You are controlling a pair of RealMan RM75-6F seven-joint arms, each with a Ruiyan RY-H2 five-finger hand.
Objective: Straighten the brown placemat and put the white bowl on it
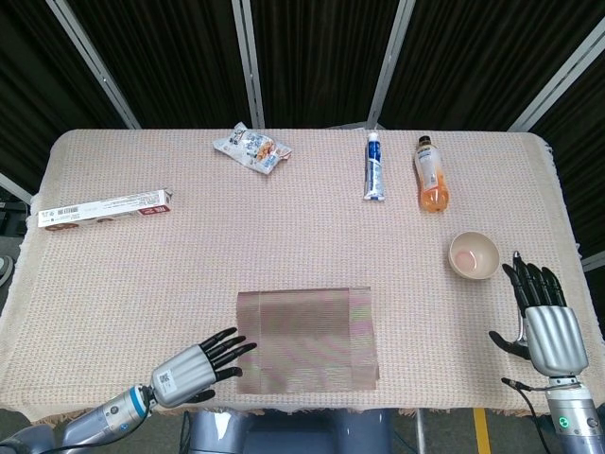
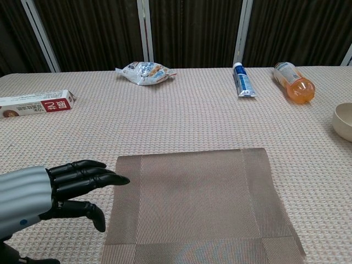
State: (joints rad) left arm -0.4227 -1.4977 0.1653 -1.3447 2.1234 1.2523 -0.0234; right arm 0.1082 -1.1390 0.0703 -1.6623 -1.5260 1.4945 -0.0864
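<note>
The flat brown woven placemat lies near the front edge of the bench, which is covered by a beige waffle-textured cloth. In the head view the placemat sits slightly askew, its right edge slanting outward toward the front; the chest view shows it as a trapezoid widening toward the camera.

The left robot hand, with a silver back and black fingers, is at the placemat's front-left corner. Its fingers are extended and spread, holding nothing, and the fingertips reach the placemat's left edge; whether they actually touch it I cannot tell. The thumb hangs lower, apart from the other fingers.

The small white round bowl stands upright on the cloth well to the right of the placemat, near the bench's right edge. In the chest view only its left part shows at the frame's right border. The right robot hand is just in front of the bowl and slightly to its right, fingers straight and apart, thumb out to the side, holding nothing and not touching the bowl.

Along the far side lie a crumpled silver snack packet, a blue-and-white tube and an orange drink bottle on its side. A long white-and-red carton lies near the left edge.
</note>
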